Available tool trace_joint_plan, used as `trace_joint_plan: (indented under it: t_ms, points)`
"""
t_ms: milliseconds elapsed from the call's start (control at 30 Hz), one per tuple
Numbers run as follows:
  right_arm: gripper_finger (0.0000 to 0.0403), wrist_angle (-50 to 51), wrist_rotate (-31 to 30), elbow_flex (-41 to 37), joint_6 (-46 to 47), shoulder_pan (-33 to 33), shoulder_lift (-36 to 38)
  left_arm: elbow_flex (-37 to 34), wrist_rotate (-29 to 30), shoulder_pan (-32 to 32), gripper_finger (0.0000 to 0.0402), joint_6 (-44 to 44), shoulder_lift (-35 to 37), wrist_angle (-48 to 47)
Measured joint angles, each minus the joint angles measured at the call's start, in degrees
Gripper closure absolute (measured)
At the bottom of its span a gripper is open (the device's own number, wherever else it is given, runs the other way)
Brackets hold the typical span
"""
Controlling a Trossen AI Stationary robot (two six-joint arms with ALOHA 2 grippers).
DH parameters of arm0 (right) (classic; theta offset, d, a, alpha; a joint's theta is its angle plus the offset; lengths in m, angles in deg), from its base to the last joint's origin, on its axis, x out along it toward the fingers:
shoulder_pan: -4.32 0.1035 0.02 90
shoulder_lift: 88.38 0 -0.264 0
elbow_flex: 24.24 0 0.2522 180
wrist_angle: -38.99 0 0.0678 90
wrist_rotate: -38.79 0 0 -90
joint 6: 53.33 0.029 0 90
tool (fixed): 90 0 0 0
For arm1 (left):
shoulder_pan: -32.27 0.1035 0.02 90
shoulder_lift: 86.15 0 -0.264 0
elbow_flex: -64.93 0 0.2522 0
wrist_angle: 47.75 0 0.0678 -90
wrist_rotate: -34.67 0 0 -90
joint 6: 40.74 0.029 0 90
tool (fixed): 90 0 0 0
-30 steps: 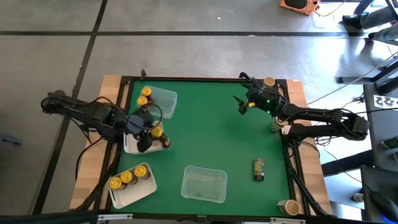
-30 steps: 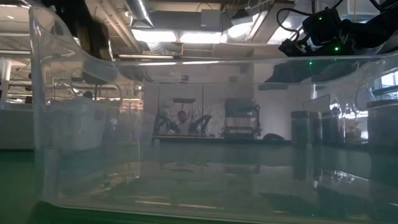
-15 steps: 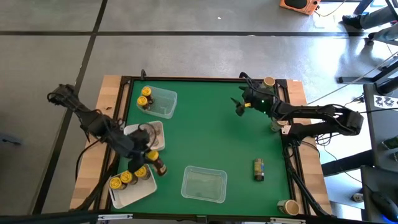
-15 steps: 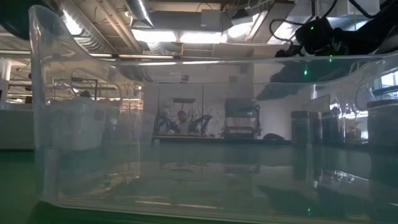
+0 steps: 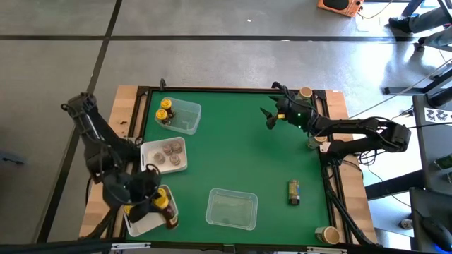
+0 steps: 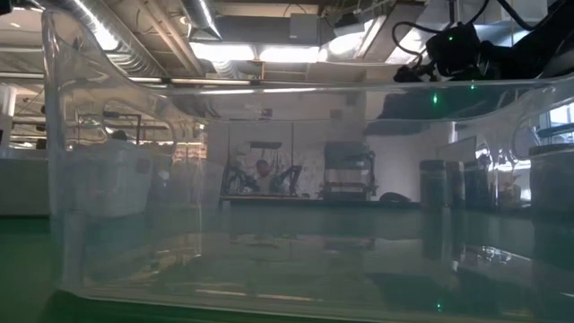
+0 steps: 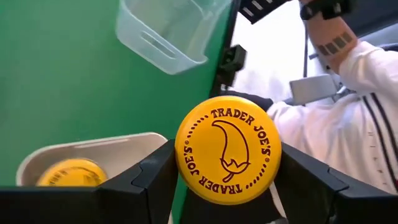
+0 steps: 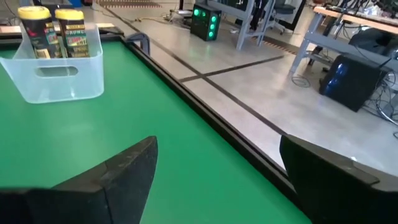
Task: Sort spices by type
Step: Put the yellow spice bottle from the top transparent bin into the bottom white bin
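My left gripper (image 5: 164,210) hangs at the near left, shut on a spice jar with a yellow lid (image 7: 227,149). It is over the right end of a white tray (image 5: 147,220) that holds more yellow-lidded jars (image 7: 67,174), largely hidden under the arm. A second white tray (image 5: 164,154) holds several brownish-grey-lidded jars. A clear tray (image 5: 181,116) at the far left holds two yellow-lidded jars (image 8: 55,28). One jar (image 5: 294,191) lies on its side at the right. My right gripper (image 5: 269,118) hovers open at the far right, with nothing between its fingers (image 8: 124,174). My left gripper holds the jar between its two fingers (image 7: 152,183), one on each side of the body just below the yellow lid. The lid hides the place of contact itself. The jar is lifted clear above the tray and tilted, with its dark body (image 5: 169,219) pointing toward the near edge.
An empty clear tray (image 5: 231,209) stands near the front middle and fills the low view. Single jars stand on the green mat along its right (image 5: 305,92) (image 5: 327,234) edge. A person's sleeve (image 7: 348,118) shows beyond the table's near edge. Bare green mat lies in the middle.
My left gripper has swung from beside the brownish-grey-lid tray toward the table's near edge. It carried the yellow-lidded jar along and now hangs over the near-left white tray. The jar stayed in the grip, clear of the table. My right arm has barely moved.
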Motion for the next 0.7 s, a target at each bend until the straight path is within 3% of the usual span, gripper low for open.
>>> trace_joint_plan:
  t_ms: [300,533,700]
  points:
    - [0.0066,-0.12,0.00,0.00,0.70,-0.02,0.00,10.11,-1.43,-5.55,0.0182,-16.47,-9.45,-18.51]
    - [0.0066,-0.12,0.00,0.00,3.27,-0.07,0.00,13.45,-6.26,-10.14,0.0182,-28.92,-17.50,-23.86]
    - [0.0066,-0.12,0.00,0.00,3.27,-0.07,0.00,13.45,-13.29,-12.00,0.0182,-34.03,-22.04,-28.21]
